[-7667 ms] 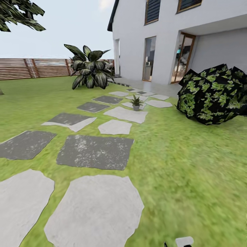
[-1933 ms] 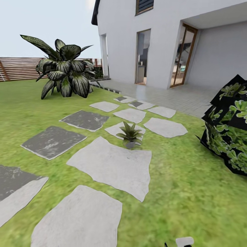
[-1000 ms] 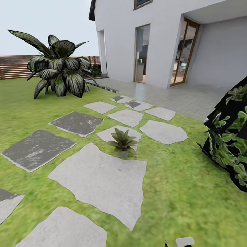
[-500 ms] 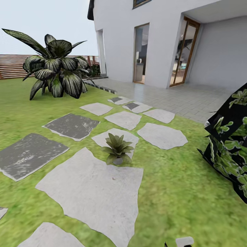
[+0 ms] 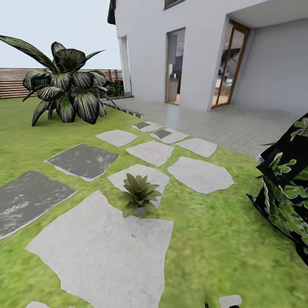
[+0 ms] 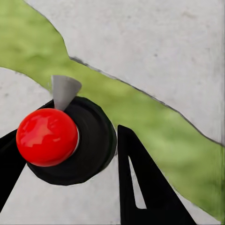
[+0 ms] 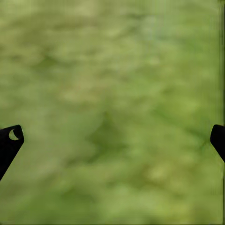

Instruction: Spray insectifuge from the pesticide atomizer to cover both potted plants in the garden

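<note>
One potted plant [image 5: 139, 194], a low rosette of pointed green leaves, stands on the grey stepping stones [image 5: 102, 252] of the garden lawn, a little ahead of me and slightly left of centre. In the left wrist view the pesticide atomizer [image 6: 47, 137] shows as a red round top on a black body with a grey cone nozzle. My left gripper [image 6: 65, 138] is shut on it, with a black finger on either side, above stone and grass. My right gripper [image 7: 115, 137] is open over blurred grass, with nothing between its fingers.
A big dark broad-leaved shrub [image 5: 64, 92] stands at the back left before a brown slatted fence [image 5: 13, 83]. A dark leafy bush [image 5: 286, 188] crowds the right side. The white house [image 5: 192, 47] and its tiled terrace [image 5: 222, 124] lie ahead.
The whole head view has shifted: the camera has come closer to the potted plant, which now sits lower and larger in the picture. The bush at the right looms nearer.
</note>
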### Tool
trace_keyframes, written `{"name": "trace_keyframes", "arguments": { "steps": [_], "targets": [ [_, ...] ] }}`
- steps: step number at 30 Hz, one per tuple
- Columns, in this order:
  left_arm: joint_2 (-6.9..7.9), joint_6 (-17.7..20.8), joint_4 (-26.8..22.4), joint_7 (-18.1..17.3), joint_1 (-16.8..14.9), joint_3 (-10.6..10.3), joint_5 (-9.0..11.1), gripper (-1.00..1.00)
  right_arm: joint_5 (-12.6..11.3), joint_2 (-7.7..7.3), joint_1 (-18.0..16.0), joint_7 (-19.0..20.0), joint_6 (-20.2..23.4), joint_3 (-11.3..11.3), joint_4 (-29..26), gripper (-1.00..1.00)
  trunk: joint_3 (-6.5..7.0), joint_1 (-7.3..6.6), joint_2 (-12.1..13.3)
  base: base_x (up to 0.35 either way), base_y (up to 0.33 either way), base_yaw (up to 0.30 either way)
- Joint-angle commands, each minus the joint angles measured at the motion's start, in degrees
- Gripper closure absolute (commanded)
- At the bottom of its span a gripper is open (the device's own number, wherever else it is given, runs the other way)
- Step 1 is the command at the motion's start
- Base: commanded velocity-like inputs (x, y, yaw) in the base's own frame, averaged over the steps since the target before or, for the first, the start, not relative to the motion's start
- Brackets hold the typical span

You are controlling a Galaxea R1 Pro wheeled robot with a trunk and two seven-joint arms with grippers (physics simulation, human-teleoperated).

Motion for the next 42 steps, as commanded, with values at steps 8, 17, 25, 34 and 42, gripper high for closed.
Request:
{"name": "trace_keyframes", "arguments": {
  "steps": [8,17,25,34,42],
  "targets": [
    [0.17,-0.18,0.07,0.20,-0.02,-0.50,0.32,1.00,-0.33,0.00,-0.02,-0.24,-0.09,0.50,0.02,-1.00,-0.51,0.02,-0.02,0.290,-0.140,0.150],
    [0.10,-0.18,0.02,0.17,-0.05,-0.50,0.32,1.00,-0.27,0.00,-0.02,-0.24,-0.09,0.50,0.02,-1.00,-1.14,0.02,-0.02,0.296,-0.034,0.169],
    [0.03,0.01,-0.05,-0.28,-0.06,-1.71,0.24,1.00,0.02,0.00,-0.02,0.04,-0.03,0.70,-0.11,-1.00,-1.20,0.02,-0.02,0.021,0.000,0.017],
    [1.67,1.53,-0.88,-17.63,-1.86,-14.20,-11.11,1.00,6.99,-0.43,-0.02,0.37,0.09,12.49,-6.19,-1.00,-1.20,0.02,-0.02,0.000,0.000,0.000],
    [2.63,11.54,-1.19,-33.21,-12.20,-15.58,-30.74,1.00,21.19,-0.62,-0.56,10.38,5.31,15.65,-14.90,-1.00,-1.20,0.02,-0.02,0.000,0.000,0.000]
  ]
}}
